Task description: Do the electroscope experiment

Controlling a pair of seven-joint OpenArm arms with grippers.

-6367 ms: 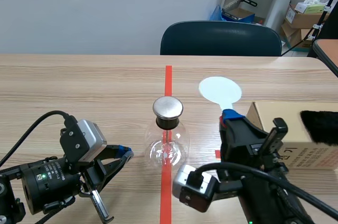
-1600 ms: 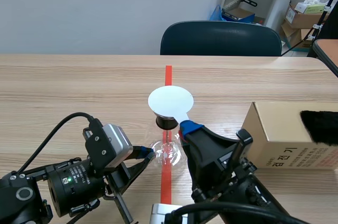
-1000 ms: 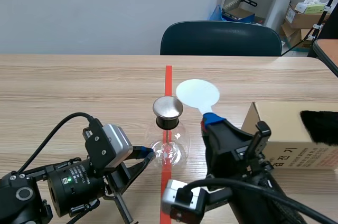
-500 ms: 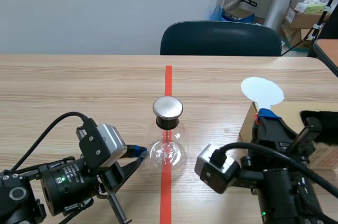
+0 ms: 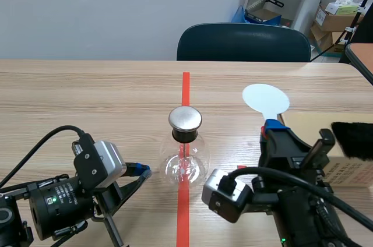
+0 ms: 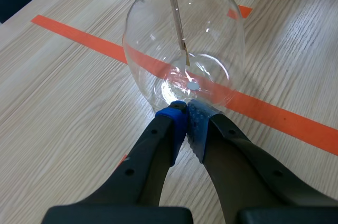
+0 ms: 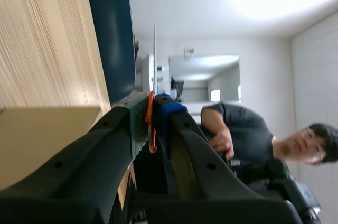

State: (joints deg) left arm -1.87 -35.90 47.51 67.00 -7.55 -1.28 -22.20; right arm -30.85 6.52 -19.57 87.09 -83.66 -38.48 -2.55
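the left end effector point(image 6: 185, 112) is lying low over the desk point(image 5: 87, 95), fingers clenched on nothing, tips right at the base of the glass electroscope flask point(image 5: 185, 164), which is standing on the tape line point(image 5: 186, 84) at mid-desk. the left arm is coming in nearly level. the right end effector point(image 5: 271, 127) is pointing level, grasping the thin stem of a white disc paddle point(image 5: 266, 97), its disc hanging to the right of the flask's metal cap point(image 5: 185, 118), apart from it. a cardboard box point(image 5: 349, 171) is sitting behind the right arm.
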